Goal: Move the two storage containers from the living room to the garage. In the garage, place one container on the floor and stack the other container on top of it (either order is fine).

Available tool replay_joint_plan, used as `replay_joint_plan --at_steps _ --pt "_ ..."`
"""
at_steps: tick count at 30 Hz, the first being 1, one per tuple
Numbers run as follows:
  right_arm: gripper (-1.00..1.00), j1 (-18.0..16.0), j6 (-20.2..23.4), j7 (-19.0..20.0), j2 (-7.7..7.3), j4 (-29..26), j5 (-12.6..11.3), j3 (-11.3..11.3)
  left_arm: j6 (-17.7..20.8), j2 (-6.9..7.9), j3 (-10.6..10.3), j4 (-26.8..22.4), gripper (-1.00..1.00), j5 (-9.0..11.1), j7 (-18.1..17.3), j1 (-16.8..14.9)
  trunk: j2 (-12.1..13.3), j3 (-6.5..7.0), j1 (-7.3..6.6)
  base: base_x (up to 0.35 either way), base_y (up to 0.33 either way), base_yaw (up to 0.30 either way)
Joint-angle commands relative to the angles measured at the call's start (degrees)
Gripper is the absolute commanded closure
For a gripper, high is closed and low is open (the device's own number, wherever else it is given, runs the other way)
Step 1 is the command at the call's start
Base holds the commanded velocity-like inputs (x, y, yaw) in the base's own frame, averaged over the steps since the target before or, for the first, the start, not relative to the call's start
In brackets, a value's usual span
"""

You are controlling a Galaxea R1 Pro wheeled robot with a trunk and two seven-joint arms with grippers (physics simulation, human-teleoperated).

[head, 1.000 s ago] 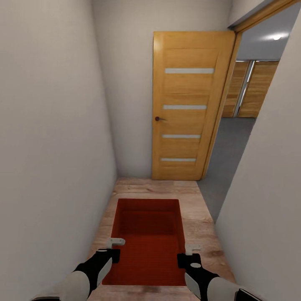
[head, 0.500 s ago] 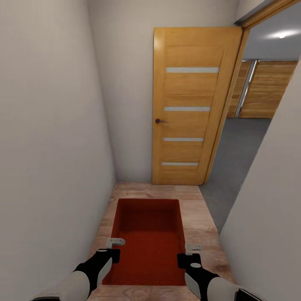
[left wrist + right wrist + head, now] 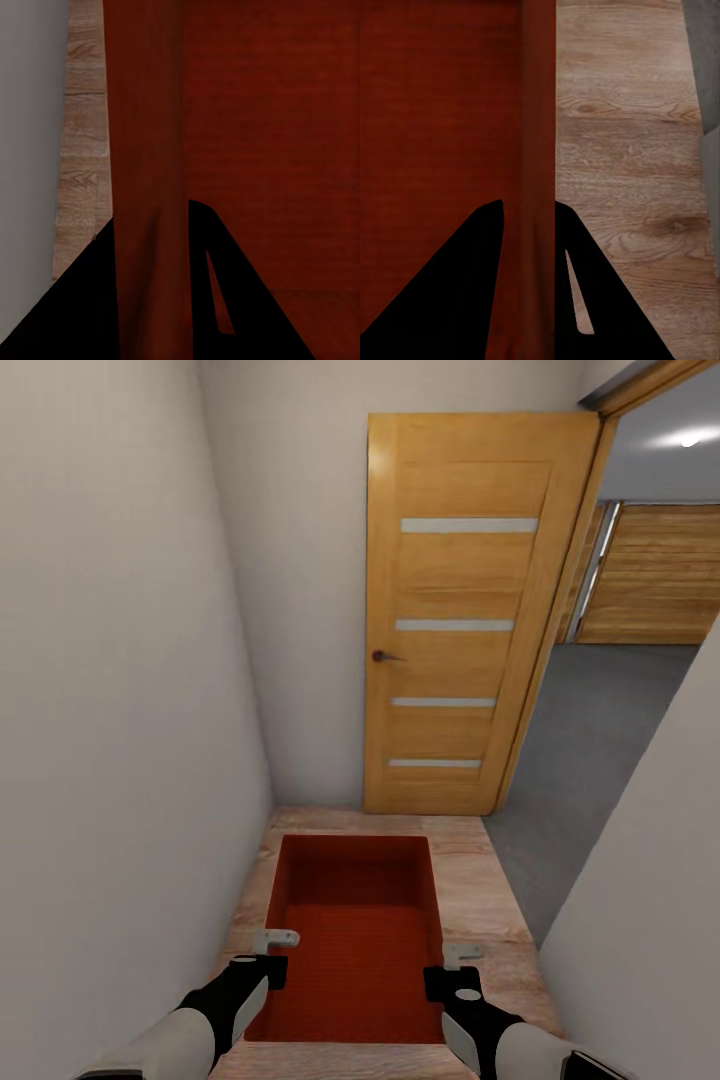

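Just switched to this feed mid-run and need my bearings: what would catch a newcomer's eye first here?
The orange-red bin stands out, low in the head view, held between both arms: the left gripper and right gripper each clamp a side wall. Ahead, an open wooden door stands at the end of a narrow white-walled corridor with a wood plank floor. To its right, a doorway opens onto a grey concrete floor.

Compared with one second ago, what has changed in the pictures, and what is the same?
The camera has moved forward: the wooden door looks larger and more of the grey floor shows past it. The red bin sits as before, with the left gripper and right gripper still clamped on its side walls.
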Motion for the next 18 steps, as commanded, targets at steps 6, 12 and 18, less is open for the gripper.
replay_joint_plan --at_steps 6,12,18 --pt "1.00 -0.08 -0.39 -1.08 -0.46 0.02 -0.30 -0.30 0.59 -0.02 -1.80 0.15 1.00 1.01 0.27 0.03 -0.08 -0.09 0.05 0.322 0.000 -0.001" --pt "1.00 -0.08 -0.37 -1.08 -0.46 0.03 -0.30 -0.23 0.59 -0.02 -1.80 0.15 1.00 1.01 0.27 0.03 -0.08 -0.09 0.05 0.322 0.000 -0.119" --pt "1.00 -0.08 -0.37 -1.08 -0.44 0.00 -0.30 -0.21 0.59 -0.02 -1.80 0.15 1.00 1.01 0.27 0.03 -0.08 -0.09 0.05 0.322 0.000 -0.233"
